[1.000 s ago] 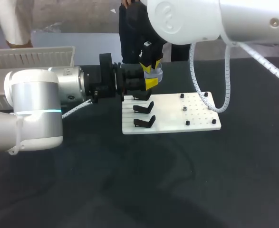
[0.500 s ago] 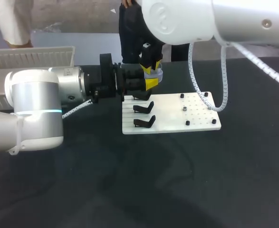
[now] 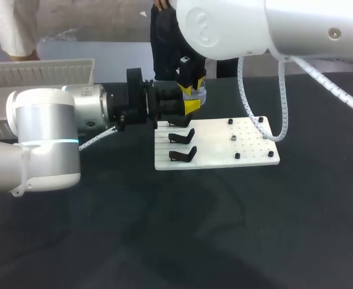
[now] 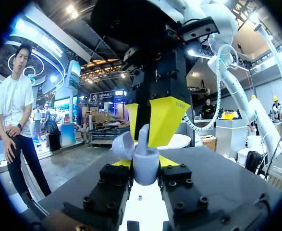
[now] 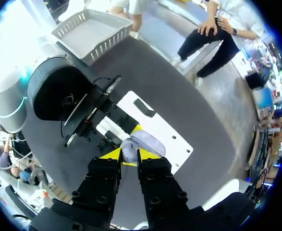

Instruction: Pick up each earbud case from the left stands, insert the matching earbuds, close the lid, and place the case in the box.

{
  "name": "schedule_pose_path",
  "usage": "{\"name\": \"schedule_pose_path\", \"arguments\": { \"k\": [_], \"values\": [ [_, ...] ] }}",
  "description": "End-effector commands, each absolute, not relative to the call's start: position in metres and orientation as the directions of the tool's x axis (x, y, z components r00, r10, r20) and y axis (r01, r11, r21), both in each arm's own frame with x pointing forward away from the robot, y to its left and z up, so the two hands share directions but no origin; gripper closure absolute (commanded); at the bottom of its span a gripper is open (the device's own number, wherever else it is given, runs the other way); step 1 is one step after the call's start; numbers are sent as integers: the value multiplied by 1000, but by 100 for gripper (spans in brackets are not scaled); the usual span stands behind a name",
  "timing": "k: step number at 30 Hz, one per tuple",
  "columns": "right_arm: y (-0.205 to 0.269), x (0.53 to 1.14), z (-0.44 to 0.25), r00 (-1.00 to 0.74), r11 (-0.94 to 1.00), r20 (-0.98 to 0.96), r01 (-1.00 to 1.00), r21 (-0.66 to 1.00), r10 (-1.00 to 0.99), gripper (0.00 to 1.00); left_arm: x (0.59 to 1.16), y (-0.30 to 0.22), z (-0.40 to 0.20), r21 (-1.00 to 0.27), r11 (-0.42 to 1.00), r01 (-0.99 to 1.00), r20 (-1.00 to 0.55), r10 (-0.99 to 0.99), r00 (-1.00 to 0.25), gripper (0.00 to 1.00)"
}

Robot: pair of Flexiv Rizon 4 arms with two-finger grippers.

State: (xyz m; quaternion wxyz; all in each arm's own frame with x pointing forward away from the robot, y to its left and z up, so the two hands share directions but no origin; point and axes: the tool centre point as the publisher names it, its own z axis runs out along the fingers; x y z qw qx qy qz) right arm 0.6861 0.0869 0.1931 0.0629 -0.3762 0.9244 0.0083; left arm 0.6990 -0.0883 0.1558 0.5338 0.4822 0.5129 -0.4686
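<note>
In the head view the left arm comes in from 9 o'clock and its left gripper [image 3: 189, 106] lies level over the table [image 3: 224, 235], its fingers clamped from two sides on a pale lavender earbud case [image 3: 199, 95]. The case is held above the far edge of the white board [image 3: 215, 150], which lies at about 5 o'clock from it. The left wrist view shows the case upright between the black finger blocks, with its lid [image 4: 123, 146] open and tipped back to one side. An earbud [image 4: 142, 137] of the same lavender stands stem-up in the case's mouth. The right arm enters from 1 o'clock and its right gripper [image 3: 191, 90] points down onto the case. In the right wrist view its yellow tips stand close together, pinched on the earbud between them. On the board's 9 o'clock side stand black stands [image 3: 181, 136], one behind the other. On its 3 o'clock side are small dark pegs [image 3: 237, 155]. A white basket [image 3: 38, 72] sits well apart, toward 9 o'clock from the case, at the table's far edge.
</note>
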Motion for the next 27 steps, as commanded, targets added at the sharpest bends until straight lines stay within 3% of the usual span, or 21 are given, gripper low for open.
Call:
{"name": "schedule_pose_path", "arguments": {
  "k": [1,7,9,12,27],
  "values": [
    [85,683,188,-711,720,-129,-693,-33,-691,100,697,-88,157,39,104,994,-999,-9,40,100],
    [85,683,187,-714,723,-132,-690,-33,-687,99,697,-88,157,39,104,994,-999,-9,40,100],
    [85,682,188,-715,724,-132,-689,-33,-686,86,697,-88,157,39,104,994,-999,-9,40,100],
    [85,682,189,-717,726,-134,-687,-34,-684,82,697,-88,157,39,104,994,-999,-9,40,100],
    [84,683,193,-723,733,-137,-679,-38,-677,73,697,-88,157,39,104,994,-999,-9,40,100]
  ]
}}
